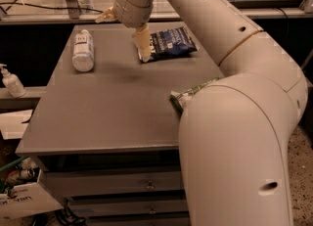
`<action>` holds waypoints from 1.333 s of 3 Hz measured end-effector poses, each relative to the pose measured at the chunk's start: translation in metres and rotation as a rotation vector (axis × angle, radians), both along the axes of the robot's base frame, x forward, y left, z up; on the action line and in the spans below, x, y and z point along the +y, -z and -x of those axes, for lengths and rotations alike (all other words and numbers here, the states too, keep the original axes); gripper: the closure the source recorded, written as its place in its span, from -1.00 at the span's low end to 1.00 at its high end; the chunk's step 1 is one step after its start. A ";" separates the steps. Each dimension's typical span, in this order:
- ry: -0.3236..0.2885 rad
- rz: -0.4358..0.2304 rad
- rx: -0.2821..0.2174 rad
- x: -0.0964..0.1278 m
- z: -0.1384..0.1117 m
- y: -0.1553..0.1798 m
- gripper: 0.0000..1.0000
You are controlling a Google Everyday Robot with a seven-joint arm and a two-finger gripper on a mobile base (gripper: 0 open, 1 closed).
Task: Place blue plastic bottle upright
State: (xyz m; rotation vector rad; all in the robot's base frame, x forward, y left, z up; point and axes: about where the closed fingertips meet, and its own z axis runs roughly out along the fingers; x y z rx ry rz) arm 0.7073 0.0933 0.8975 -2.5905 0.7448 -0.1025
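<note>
Legible text: none. Label print on blue plastic bottle (83,50), 11 o'clock: unreadable. White print on snack bag (172,44), 1 o'clock: unreadable. gripper (124,31), 12 o'clock, fingers spread.

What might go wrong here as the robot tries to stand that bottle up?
The bottle lies on its side near the edge of the table; a clumsy nudge might roll it off. The open gripper hangs beside the blue snack bag, away from the bottle, so it might snag the bag. The arm covers part of the green bag and might sweep it.
</note>
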 end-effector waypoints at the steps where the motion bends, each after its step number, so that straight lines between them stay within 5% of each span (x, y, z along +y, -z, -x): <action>1: -0.157 0.043 -0.073 0.021 -0.002 0.008 -1.00; 3: -0.496 0.191 -0.216 0.068 -0.016 0.027 -1.00; 4: -0.619 0.255 -0.281 0.092 -0.031 0.038 -1.00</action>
